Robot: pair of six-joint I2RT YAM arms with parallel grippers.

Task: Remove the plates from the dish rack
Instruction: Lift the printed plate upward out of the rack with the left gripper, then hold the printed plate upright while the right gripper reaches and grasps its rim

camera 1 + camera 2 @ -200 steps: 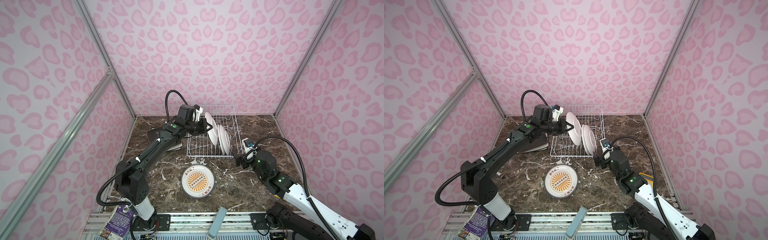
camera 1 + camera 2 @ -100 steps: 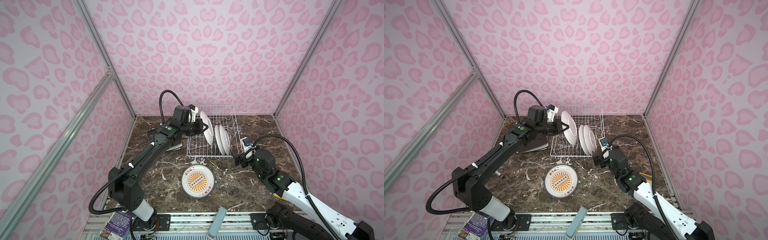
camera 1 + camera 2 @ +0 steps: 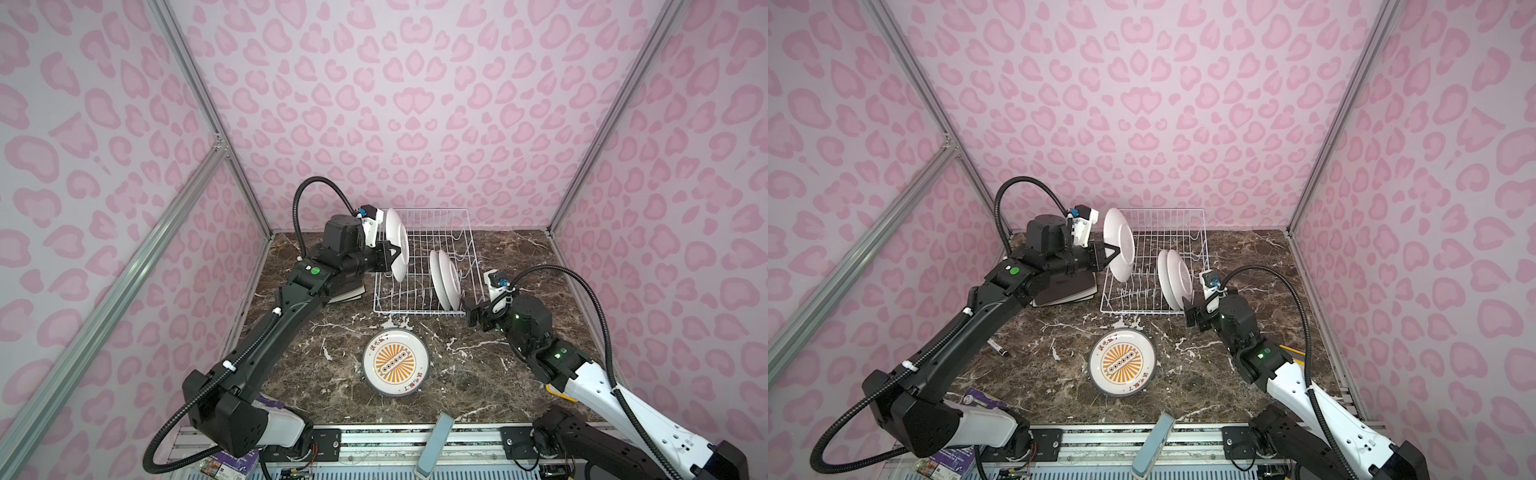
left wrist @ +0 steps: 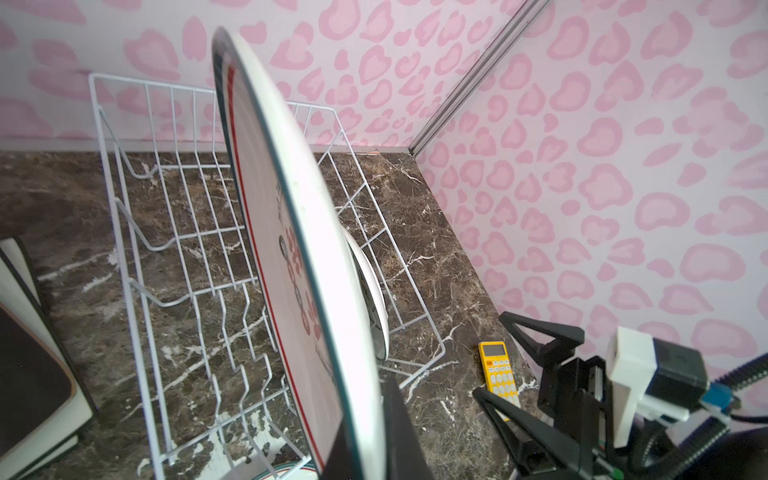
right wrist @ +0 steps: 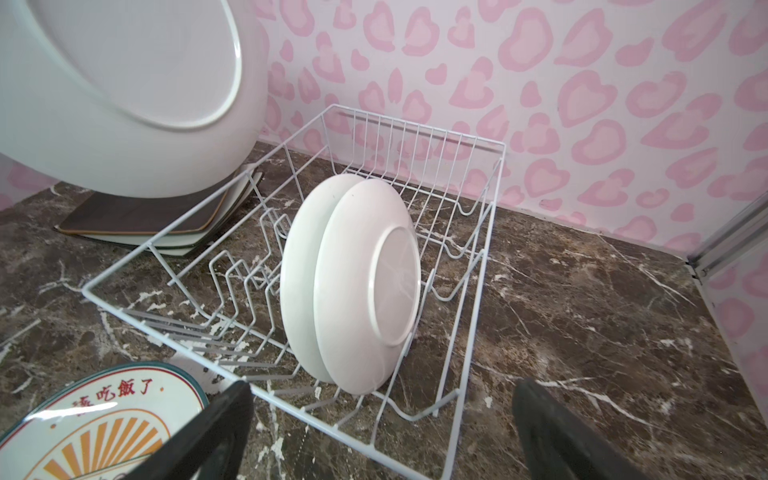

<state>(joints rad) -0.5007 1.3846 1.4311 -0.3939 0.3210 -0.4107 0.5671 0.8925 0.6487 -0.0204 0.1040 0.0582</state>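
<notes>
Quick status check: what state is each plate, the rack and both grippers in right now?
raised plate: on edge above the dish rack, gripped
left gripper: shut on raised plate
two racked plates: upright in slots
printed plate: flat on table, face up
square plates: stacked beside rack
right gripper: open, empty

Four round plates (image 3: pixel 395 226) (image 3: pixel 436 274) (image 3: pixel 452 284) (image 3: pixel 395 361), three stacked square plates (image 5: pixel 141 216), one wire dish rack (image 3: pixel 428 216), one yellow calculator (image 4: pixel 498 370), one marker pen (image 3: pixel 998 348)

Two white plates (image 5: pixel 357 282) stand on edge, side by side, inside the dish rack (image 5: pixel 415 137). A third plate (image 5: pixel 124 83) is up in the air. Square plates (image 5: pixel 145 216) lie stacked beside the rack. The right gripper (image 5: pixel 382 386) gapes wide.
</notes>
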